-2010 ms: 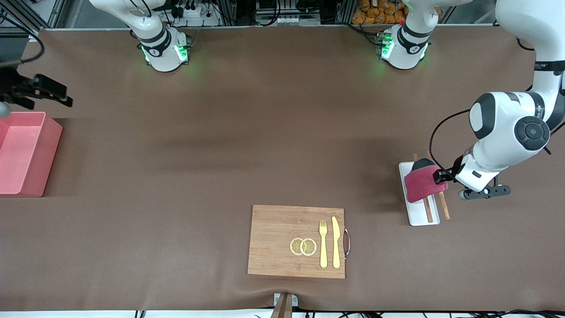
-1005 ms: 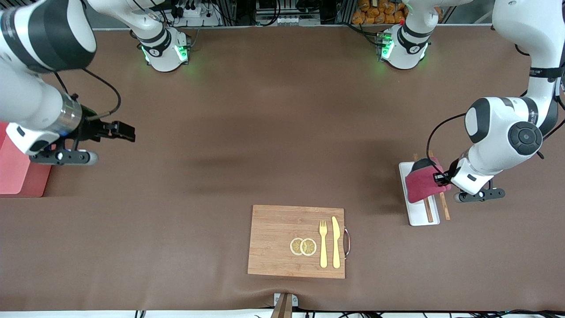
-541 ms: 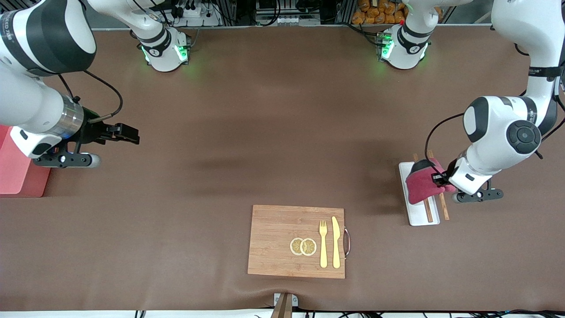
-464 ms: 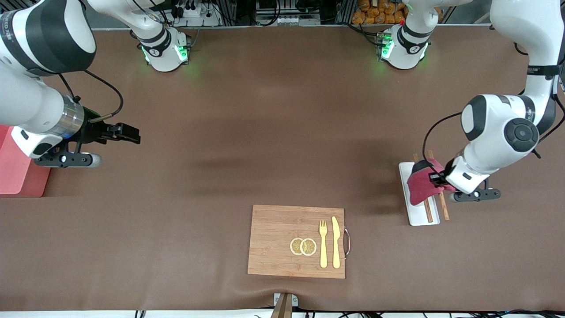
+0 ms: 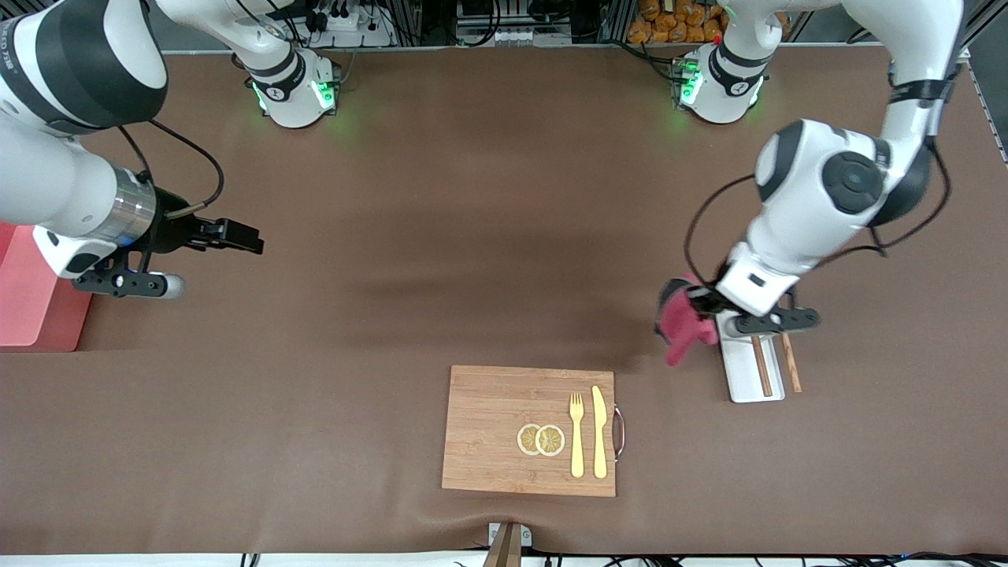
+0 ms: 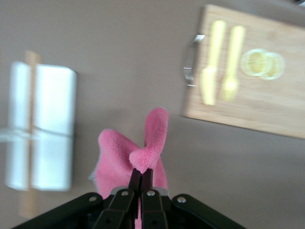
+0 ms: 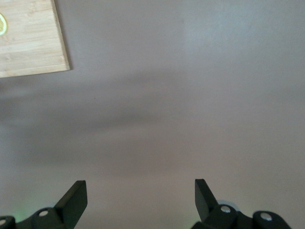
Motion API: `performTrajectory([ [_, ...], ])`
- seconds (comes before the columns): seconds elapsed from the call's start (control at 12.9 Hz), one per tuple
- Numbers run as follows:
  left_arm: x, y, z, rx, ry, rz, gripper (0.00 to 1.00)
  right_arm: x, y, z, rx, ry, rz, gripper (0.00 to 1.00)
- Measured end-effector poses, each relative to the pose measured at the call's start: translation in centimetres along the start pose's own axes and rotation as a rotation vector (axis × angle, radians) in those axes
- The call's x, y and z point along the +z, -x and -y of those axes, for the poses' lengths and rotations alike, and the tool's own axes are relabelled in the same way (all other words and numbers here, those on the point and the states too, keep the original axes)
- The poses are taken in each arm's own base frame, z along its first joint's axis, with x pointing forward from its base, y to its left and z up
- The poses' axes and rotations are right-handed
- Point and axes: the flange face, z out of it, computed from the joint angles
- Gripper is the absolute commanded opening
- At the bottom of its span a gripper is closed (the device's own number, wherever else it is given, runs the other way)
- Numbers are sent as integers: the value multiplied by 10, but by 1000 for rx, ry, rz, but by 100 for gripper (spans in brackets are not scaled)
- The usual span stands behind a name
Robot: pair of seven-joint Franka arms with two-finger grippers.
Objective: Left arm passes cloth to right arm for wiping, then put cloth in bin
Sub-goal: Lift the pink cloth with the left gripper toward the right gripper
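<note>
While the left gripper [image 5: 703, 309] hangs in the air at the middle right of the front view, its fingers are pinched tight on the cloth [image 5: 683, 321], a crimson-pink terry towel that droops bunched below them over bare table, just beside the white tray [image 5: 744, 370]. In the left wrist view the closed fingers [image 6: 141, 180] clamp a fold of the cloth [image 6: 143, 152], whose lobes stick up past them. Two wooden chopsticks [image 5: 762, 365] lie lengthwise by the tray, one on it and one along its edge toward the left arm's end of the table.

The right gripper [image 5: 240, 236] is at the middle left of the front view, over bare table beside the bin [image 5: 31, 291], with its fingers spread wide and holding nothing; the right wrist view shows both fingertips [image 7: 76, 198] far apart above the brown table surface [image 7: 167, 109]. The pink bin sits at the left edge of the frame, partly hidden by the right arm.

Low in the centre of the front view lies a wooden cutting board [image 5: 496, 429] carrying two lemon slices [image 5: 541, 439], a yellow fork [image 5: 576, 433] and a yellow knife [image 5: 599, 431].
</note>
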Motion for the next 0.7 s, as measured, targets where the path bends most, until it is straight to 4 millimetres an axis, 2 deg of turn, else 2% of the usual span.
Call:
performTrajectory([
  [0.15,-13,27,-63,-101,65,9,0,9,-2,4,59,-10,21,100],
  [0.31,-22,54,-123,-202,137,46,0,28,-11,6,111,-40,68,100],
  [0.54,-21,94,-211,-407,221,116,0,63,-28,8,254,-98,161,100],
  [0.7,-14,109,-254,-560,299,152,0,88,-31,12,327,-123,229,100],
])
